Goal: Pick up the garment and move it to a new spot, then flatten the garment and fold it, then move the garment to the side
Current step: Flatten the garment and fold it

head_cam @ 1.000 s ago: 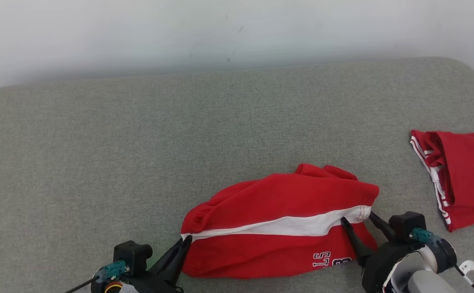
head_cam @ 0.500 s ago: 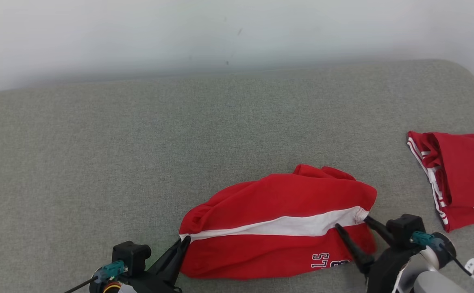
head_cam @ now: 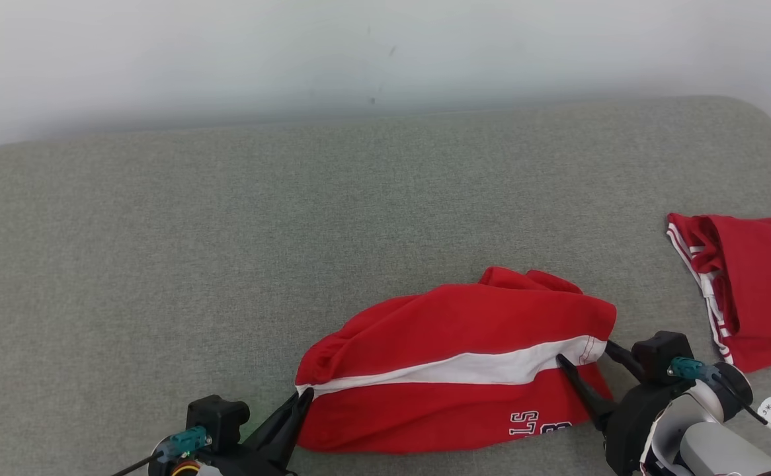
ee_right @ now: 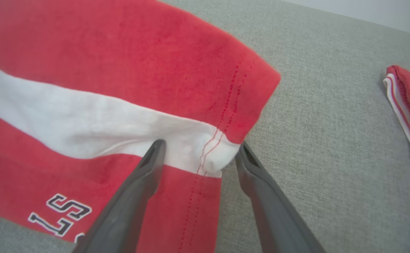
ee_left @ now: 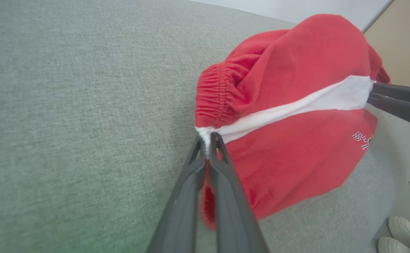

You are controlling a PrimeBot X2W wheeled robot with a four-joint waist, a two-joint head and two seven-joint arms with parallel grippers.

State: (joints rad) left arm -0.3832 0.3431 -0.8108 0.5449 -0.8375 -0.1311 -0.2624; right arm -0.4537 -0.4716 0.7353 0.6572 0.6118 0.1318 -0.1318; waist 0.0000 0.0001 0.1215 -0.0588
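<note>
Garment [head_cam: 451,357] pinched by left gripper [ee_left: 207,138]; right gripper [ee_right: 199,150] spread around hem [ee_right: 216,156]

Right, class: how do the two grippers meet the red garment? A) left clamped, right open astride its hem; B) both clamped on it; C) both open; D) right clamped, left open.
A: the left gripper pinches the garment at its white stripe, while the right gripper has its fingers apart either side of the hem.

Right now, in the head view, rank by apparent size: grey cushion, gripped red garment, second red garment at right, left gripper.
1. grey cushion
2. gripped red garment
3. second red garment, cut off by the frame edge
4. left gripper, also partly cut off
</note>
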